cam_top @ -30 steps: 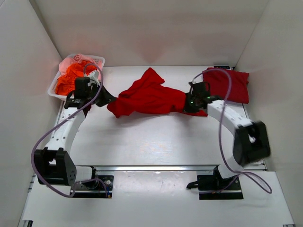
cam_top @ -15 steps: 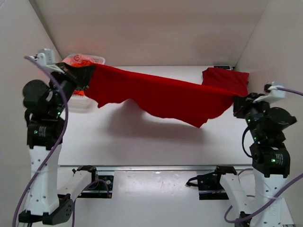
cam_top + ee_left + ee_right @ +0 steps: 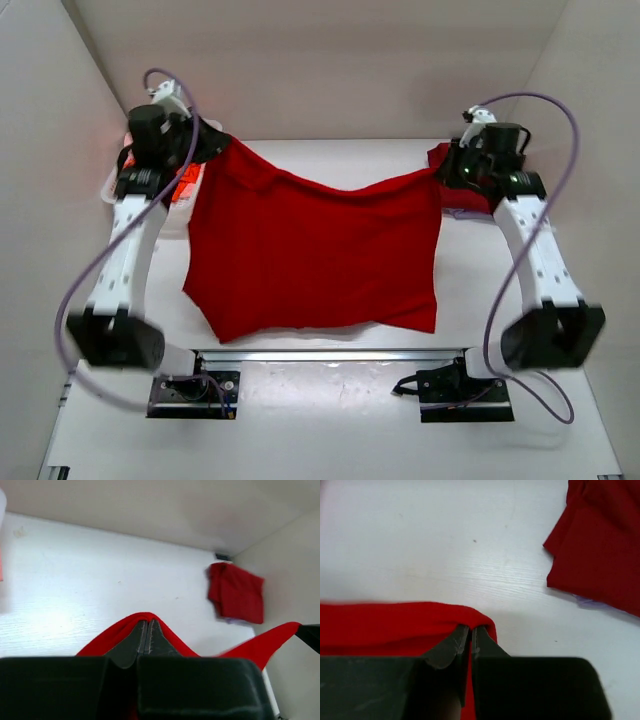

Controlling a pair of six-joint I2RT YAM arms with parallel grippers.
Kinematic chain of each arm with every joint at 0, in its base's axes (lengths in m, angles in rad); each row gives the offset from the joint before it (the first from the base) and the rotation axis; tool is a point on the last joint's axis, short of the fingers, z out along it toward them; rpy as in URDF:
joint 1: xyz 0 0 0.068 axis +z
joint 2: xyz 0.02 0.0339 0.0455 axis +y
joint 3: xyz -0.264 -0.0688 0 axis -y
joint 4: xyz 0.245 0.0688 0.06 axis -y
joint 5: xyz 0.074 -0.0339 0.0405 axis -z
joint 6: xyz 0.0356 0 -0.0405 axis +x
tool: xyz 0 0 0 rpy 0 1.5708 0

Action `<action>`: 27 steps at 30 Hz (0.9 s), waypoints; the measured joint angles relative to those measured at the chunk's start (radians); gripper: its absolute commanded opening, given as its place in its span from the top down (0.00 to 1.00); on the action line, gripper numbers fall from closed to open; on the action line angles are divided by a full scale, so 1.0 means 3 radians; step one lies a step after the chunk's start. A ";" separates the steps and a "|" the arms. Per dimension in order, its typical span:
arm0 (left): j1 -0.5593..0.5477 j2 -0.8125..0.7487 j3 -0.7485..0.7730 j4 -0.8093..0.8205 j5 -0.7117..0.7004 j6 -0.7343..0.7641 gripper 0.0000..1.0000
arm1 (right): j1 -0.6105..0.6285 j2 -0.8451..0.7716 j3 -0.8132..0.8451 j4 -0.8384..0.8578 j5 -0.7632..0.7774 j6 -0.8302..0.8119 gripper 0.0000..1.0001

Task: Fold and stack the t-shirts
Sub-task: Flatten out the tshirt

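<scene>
T-shirt (image 3: 310, 255) hangs flat — soft deep-red cloth, roughly square.

You have a white table (image 3: 330, 160) boxed in by plain white walls (image 3: 320, 70) on three sides, evenly lit; what seems a metal rail (image 3: 330, 354) crosses its near edge.
</scene>
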 measured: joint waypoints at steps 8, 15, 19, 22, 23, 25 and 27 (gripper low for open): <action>0.0107 0.1528 0.1616 -0.0483 0.0161 0.0071 1.00 | -0.0020 0.1064 0.1804 -0.0331 0.0161 -0.0191 1.00; 0.0128 0.0409 0.0997 -0.0041 0.0209 0.0070 1.00 | -0.0165 0.0528 0.1912 -0.0150 0.0088 -0.0337 1.00; 0.0085 -0.0324 0.0135 0.0256 0.0262 0.0094 1.00 | -0.0281 0.0193 0.1083 -0.0033 0.0069 -0.0370 1.00; 0.0074 -0.0690 -0.0676 0.0360 0.0267 0.0132 1.00 | -0.0259 0.0099 0.0298 0.0017 0.0052 -0.0393 1.00; 0.0074 -0.0757 -0.0909 0.0310 0.0263 0.0136 1.00 | -0.0244 0.0090 0.0027 -0.0036 0.0047 -0.0394 1.00; 0.0067 -0.0890 -0.1442 0.0268 0.0239 0.0154 1.00 | -0.0192 0.0074 -0.0449 -0.0080 0.0045 -0.0394 0.99; 0.0041 -0.1066 -0.1971 0.0153 0.0201 0.0158 1.00 | -0.0113 0.0038 -0.0902 -0.0200 0.0042 -0.0389 1.00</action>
